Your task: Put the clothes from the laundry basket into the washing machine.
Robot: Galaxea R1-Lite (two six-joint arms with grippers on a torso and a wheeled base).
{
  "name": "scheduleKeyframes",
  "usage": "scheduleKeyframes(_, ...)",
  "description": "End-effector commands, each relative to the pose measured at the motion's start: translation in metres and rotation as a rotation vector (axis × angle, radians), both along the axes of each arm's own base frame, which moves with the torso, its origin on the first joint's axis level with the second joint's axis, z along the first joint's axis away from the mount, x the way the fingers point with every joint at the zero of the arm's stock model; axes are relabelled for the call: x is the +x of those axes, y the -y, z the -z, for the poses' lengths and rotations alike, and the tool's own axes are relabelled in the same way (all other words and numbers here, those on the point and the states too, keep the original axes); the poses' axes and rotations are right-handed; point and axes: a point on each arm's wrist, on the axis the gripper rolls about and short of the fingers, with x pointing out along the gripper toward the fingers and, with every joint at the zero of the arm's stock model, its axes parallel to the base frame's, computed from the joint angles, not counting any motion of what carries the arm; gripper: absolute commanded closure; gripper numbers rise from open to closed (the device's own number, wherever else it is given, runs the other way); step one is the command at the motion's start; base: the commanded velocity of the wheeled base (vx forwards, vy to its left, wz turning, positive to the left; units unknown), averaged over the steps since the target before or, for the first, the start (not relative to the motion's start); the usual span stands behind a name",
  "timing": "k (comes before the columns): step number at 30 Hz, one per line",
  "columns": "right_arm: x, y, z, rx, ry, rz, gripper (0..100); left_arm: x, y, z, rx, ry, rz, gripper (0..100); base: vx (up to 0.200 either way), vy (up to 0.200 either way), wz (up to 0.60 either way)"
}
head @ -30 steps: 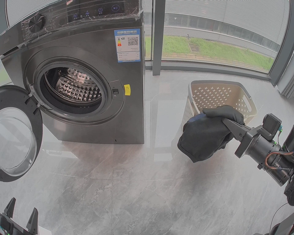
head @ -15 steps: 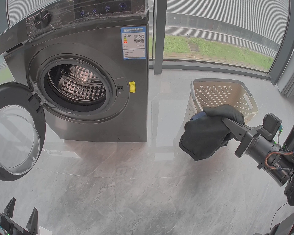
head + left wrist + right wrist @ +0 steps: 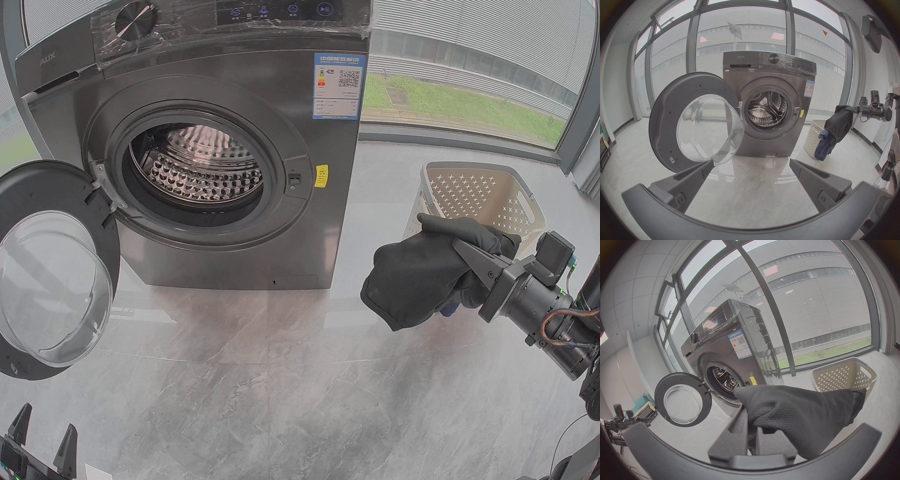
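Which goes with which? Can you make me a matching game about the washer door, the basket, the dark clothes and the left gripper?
Things:
1. washer door
2. basket
3. dark clothes
4. left gripper

States:
A. hanging from the shut right gripper
B. swung wide open
C. standing on the floor
D. open, holding nothing

Right pairs: 1-B, 2-C, 3-A, 4-D.
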Motion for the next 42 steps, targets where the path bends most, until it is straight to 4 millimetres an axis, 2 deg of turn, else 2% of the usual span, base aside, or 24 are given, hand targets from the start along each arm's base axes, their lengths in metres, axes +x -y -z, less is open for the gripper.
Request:
scheduleKeyframes(1, 0.0001, -0.0003, 0.0002, -0.001, -0.001, -0.002, 100, 0.0004, 0.0, 0.0046, 0.0, -0.004, -0.001, 0, 0.0, 0.0, 0.0)
scheduleKeyframes(7, 0.0001, -0.0003, 0.0001, 0.0, 0.001, -0.004, 100, 0.0004, 0.0, 0.0046, 0.0, -0.004, -0.001, 0, 0.0, 0.0, 0.0)
scheduleKeyframes(13, 0.0006, -0.0002, 0.0004, -0.001, -0.001, -0.002, 100, 0.0004, 0.0, 0.0046, 0.0, -0.004, -0.001, 0, -0.2, 0.0, 0.0)
scheduleKeyframes(22, 0.0007, -0.0004, 0.0013, -0.004, -0.004, -0.004, 100, 0.0004, 0.0, 0.0046, 0.0, -0.004, -0.001, 0, 0.0, 0.0, 0.0)
scheduleKeyframes(34, 0.0028, -0.002, 0.0036, -0.007, -0.011, -0.009, 100, 0.0004, 0.0, 0.0046, 0.0, -0.004, -0.001, 0, 0.0, 0.2, 0.0)
scheduleKeyframes(42, 0.0029, -0.0013, 0.0033, -0.008, -0.009, -0.005, 100, 0.0004, 0.0, 0.0046, 0.0, -0.004, -0.001, 0, 0.0, 0.0, 0.0)
